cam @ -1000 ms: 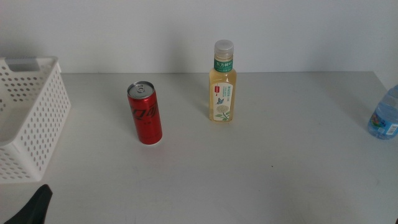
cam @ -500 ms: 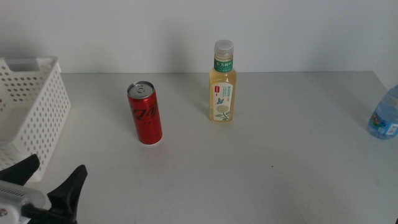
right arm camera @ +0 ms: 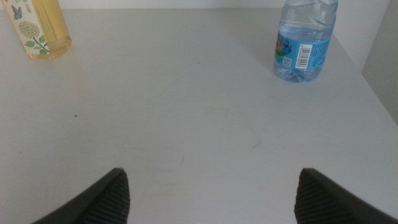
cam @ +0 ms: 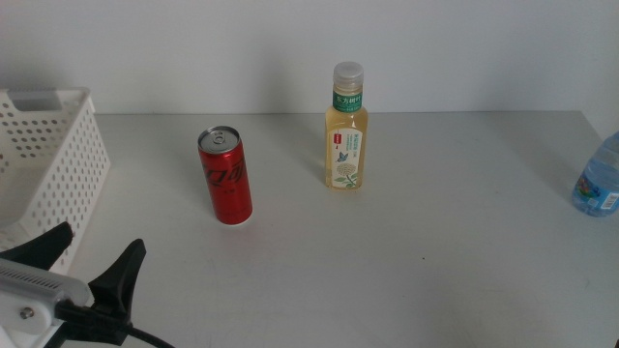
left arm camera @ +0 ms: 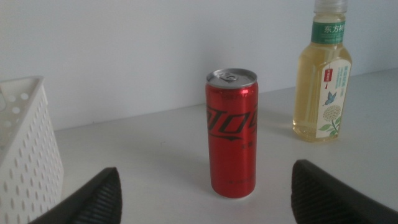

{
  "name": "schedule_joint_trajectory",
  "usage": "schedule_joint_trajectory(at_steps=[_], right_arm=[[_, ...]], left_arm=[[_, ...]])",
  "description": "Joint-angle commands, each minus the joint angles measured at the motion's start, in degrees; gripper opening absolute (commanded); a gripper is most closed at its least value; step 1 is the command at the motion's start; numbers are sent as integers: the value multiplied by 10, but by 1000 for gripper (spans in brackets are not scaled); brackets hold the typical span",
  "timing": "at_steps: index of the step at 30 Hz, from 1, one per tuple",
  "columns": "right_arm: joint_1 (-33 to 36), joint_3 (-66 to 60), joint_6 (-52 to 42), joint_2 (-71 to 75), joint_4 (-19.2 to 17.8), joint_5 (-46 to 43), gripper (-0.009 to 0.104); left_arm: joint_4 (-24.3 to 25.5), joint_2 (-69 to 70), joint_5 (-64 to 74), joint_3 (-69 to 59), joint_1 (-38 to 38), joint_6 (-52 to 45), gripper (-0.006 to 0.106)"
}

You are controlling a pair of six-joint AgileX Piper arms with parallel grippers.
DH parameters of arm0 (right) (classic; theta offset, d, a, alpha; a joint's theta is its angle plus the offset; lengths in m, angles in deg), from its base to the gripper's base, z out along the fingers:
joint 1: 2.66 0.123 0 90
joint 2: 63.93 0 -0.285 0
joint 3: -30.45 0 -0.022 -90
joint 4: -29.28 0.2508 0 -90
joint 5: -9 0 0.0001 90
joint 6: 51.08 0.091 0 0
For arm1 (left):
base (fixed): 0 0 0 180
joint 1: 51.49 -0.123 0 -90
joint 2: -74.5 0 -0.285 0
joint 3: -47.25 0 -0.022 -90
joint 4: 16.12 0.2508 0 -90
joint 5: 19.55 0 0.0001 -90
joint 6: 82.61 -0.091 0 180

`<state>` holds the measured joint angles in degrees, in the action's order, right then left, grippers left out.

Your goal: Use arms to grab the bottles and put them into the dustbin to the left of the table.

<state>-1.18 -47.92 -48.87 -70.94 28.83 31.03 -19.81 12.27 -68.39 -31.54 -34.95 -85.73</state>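
Table (cam: 435,280): one, light grey, matte. I see it carrying everything listed below.

Dustbin (cam: 48,174): one, white, perforated with rows of round holes, standing at the table's left edge with a handle slot at its top rim. My left wrist camera catches one corner of it (left arm camera: 25,143).

Bottles, three in all, every one upright on the tabletop:
- Tea bottle (cam: 346,130): one, pale yellow, green label, grey cap, near the back of the table at centre.
- Cola can (cam: 225,178): one, red, left of and nearer than the tea bottle, well apart from it, between it and the dustbin.
- Water bottle (cam: 598,179): one, clear, blue label, at the far right edge, cut off by the middle view; my right wrist camera shows its lower body (right arm camera: 303,43).

Arms, two:
- Left gripper (cam: 89,261): low at the bottom left corner, just beside the dustbin's near side, jaws spread wide and holding nothing. In my left wrist view the cola can (left arm camera: 231,134) sits centred between them, a way ahead.
- Right gripper (right arm camera: 208,193): out of the middle view; jaws spread wide over bare tabletop, with nothing in its grasp.
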Motion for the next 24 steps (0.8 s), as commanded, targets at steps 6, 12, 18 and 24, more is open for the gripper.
schedule_joint_trajectory(at_steps=[6, 12, 18, 24], right_arm=[[-3, 1, -5, 12, -7, -36, 69], [-3, 1, -5, 12, -7, -36, 69], [-3, 1, -5, 12, -7, -36, 69], [-3, 1, -5, 12, -7, -36, 69]], left_arm=[[2, 1, -62, -1, 3, 3, 93], [13, -27, -65, 9, 3, 20, 93], [37, -94, -46, 64, 3, 26, 93], [75, -196, -46, 141, 3, 47, 93]])
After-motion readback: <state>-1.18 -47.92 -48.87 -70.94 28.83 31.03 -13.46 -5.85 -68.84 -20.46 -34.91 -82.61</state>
